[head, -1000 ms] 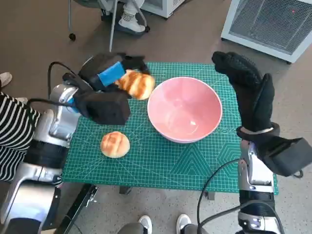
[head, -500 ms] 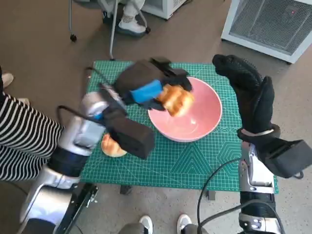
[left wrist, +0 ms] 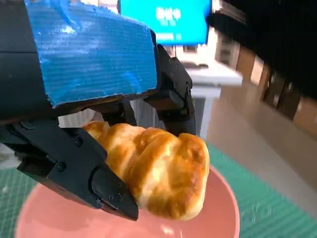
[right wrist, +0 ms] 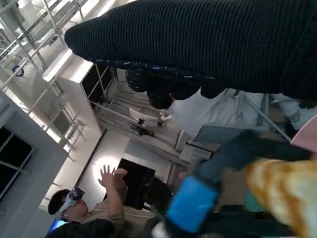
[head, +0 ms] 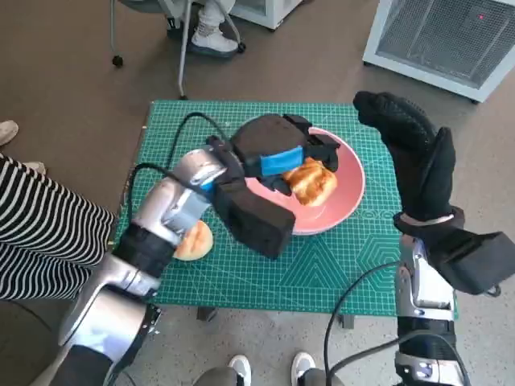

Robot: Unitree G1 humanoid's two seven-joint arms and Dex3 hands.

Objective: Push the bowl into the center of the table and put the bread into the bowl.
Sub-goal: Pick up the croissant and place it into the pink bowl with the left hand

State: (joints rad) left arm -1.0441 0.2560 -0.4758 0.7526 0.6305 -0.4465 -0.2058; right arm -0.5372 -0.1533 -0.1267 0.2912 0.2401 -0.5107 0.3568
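Note:
The pink bowl (head: 348,189) stands near the middle of the green mat, slightly right. My left hand (head: 278,153) reaches over it and grips a golden braided bread (head: 310,182) just above the bowl's inside. The left wrist view shows that bread (left wrist: 158,171) clamped between black fingers (left wrist: 94,178) over the pink bowl (left wrist: 218,218). A second round bread (head: 195,240) lies on the mat, partly hidden by my left forearm. My right hand (head: 410,149) is raised upright beside the bowl's right rim, fingers extended, holding nothing. The right wrist view shows the glove (right wrist: 208,44) and the held bread (right wrist: 285,191).
The green cutting mat (head: 338,273) covers the small table. A striped sleeve of a person (head: 40,233) is at the left edge, and shoes (head: 265,370) show below the table. A white appliance (head: 451,32) stands at the back right. A person (right wrist: 99,208) with raised hands appears in the right wrist view.
My left hand carried the braided bread rightward from the table's left side to over the bowl, and still holds it there. The right hand stayed raised and still.

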